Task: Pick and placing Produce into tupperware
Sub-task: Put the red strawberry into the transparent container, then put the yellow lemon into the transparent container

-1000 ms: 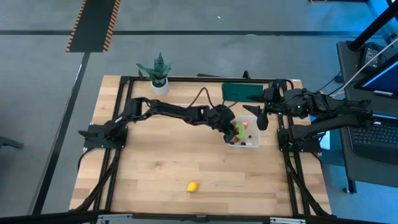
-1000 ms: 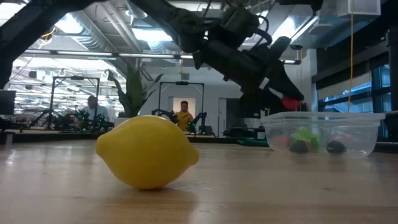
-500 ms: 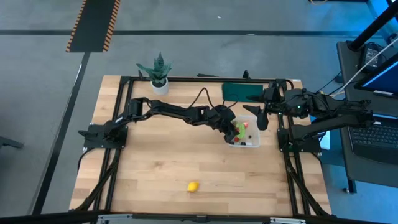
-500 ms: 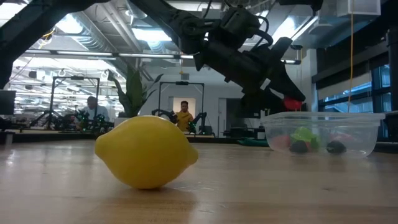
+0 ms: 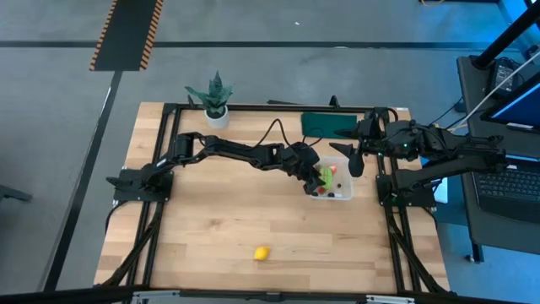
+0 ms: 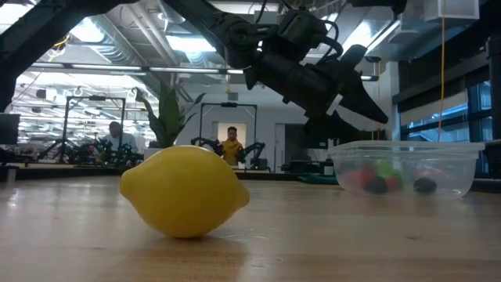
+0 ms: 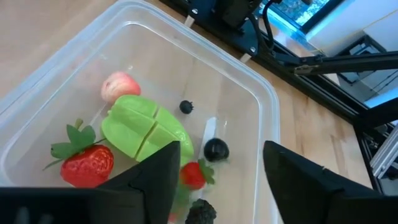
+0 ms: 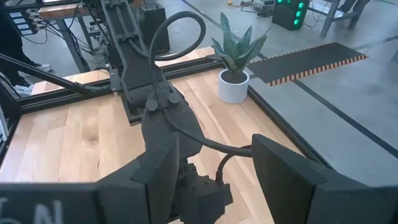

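Now left gripper (image 7: 217, 180) open over tupperware (image 7: 264, 93), produce (image 7: 146, 127) below fingers.

Right of centre: left gripper (image 5: 318, 179) over the near-left edge of the tupperware (image 5: 344, 193), green and red pieces inside. Just right, above the box: right gripper (image 5: 355, 160). Bottom centre: lone yellow lemon (image 5: 262, 252) on bare table (image 5: 211, 219). Upper left: potted plant (image 5: 216, 102).

Tupperware (image 5: 336, 187) at bench (image 5: 211, 219) right side, produce pieces (image 7: 143, 134) inside. My left hand (image 5: 316, 179) over its left edge. Lemon (image 5: 262, 252) alone near front, well apart. My right hand (image 5: 355, 160) just behind tupperware.
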